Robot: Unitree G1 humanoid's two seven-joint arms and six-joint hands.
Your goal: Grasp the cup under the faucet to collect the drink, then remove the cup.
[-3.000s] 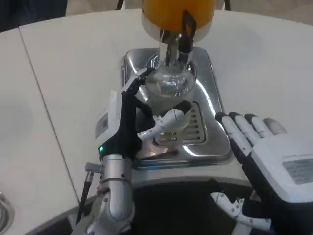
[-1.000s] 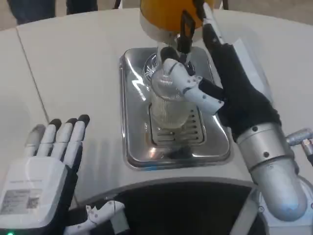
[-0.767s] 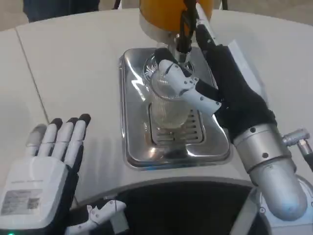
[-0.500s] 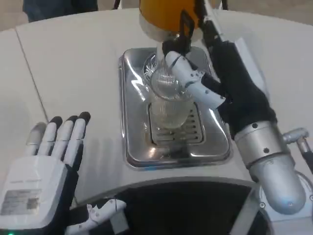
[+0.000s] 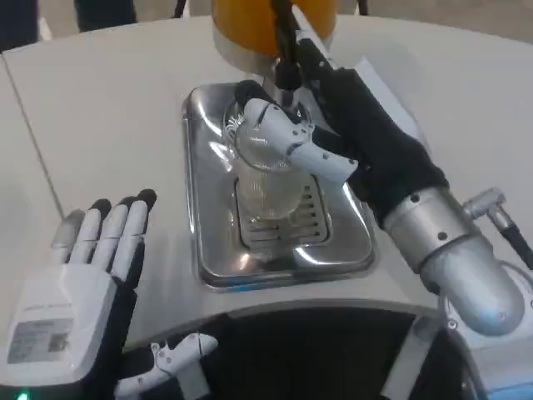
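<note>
At upper centre the right hand (image 5: 333, 137) reaches for the faucet above the cup (image 5: 265, 179), left hand (image 5: 92, 258) fingers apart; filling seems next.

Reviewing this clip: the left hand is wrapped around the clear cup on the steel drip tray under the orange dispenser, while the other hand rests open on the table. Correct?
Not quite: neither hand is wrapped around the clear cup; the right hand is at the faucet, as the head view shows. The cup does stand on the steel drip tray under the orange dispenser, and the left hand is held open above the table.
</note>
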